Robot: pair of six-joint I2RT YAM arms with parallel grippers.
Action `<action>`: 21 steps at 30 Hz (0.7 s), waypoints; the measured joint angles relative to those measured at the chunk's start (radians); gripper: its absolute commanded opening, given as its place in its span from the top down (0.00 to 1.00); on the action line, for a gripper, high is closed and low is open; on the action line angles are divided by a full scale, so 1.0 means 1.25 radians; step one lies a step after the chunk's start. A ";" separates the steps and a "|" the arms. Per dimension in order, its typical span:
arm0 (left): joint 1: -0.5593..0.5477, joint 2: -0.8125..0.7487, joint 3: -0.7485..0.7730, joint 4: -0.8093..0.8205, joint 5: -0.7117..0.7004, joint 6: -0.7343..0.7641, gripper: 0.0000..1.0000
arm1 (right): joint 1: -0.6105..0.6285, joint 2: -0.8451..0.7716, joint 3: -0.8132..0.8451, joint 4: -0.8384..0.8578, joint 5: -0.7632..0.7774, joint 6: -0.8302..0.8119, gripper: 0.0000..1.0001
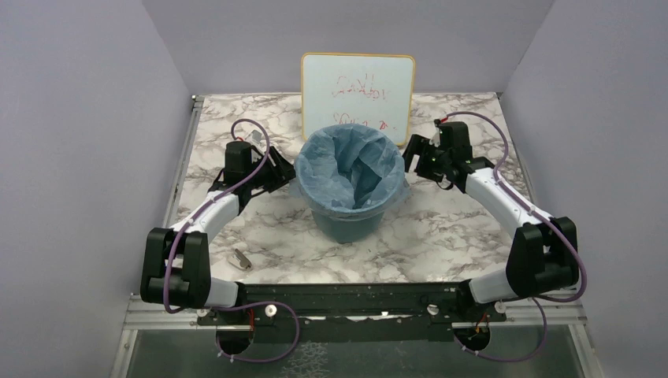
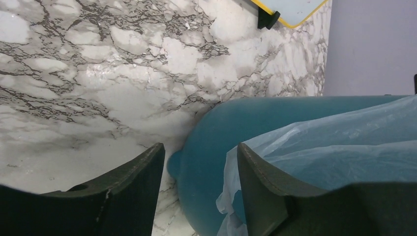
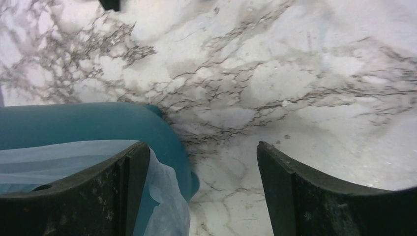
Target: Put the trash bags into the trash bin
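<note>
**Bag lining bin, both hands at the rim**

The trash bag (image 1: 352,167) is seated inside the trash bin (image 1: 350,224), its mouth folded over the rim all round, loose film hanging down the outside wall. The bin stands mid-worktop (image 1: 441,236), just in front of the whiteboard (image 1: 358,88).

Left hand (image 2: 200,189): jaws parted, nothing clamped; the bin's rim lip and the bag edge lie in the gap, one finger over the film. Right hand (image 3: 201,189): jaws wide, released; one finger over the bag overhang, the other over bare worktop.

Step in hand, judged: tidying the overhang at the rim. Best done by pinching film only, not the bin wall, and drawing it down evenly on both sides so the bin is not tipped or dragged.

Views: the top camera alone shows the bag's full seating and a small object (image 1: 242,257) near the left arm, too small to identify. The wrist views alone show jaw gaps and the loose film edge against the rim.
</note>
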 measured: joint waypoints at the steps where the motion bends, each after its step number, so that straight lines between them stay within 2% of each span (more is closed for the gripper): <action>1: 0.000 -0.001 0.000 -0.001 0.001 0.004 0.46 | 0.000 -0.007 0.000 -0.006 0.018 -0.005 0.13; 4: 0.000 -0.009 0.000 -0.007 0.003 0.022 0.43 | 0.000 -0.052 0.000 -0.027 0.079 -0.023 0.11; 7: 0.000 -0.027 0.001 -0.020 0.005 0.042 0.29 | 0.000 -0.104 0.001 -0.043 0.115 -0.035 0.10; 10: 0.000 -0.055 0.001 -0.034 0.011 0.062 0.23 | 0.000 -0.146 0.001 -0.055 0.121 -0.039 0.10; 16: 0.000 -0.094 -0.009 -0.027 0.064 0.081 0.25 | -0.001 -0.162 -0.036 -0.033 -0.005 -0.035 0.12; 21: 0.000 -0.098 -0.039 -0.024 0.108 0.096 0.28 | 0.000 -0.108 -0.100 -0.005 -0.126 -0.004 0.12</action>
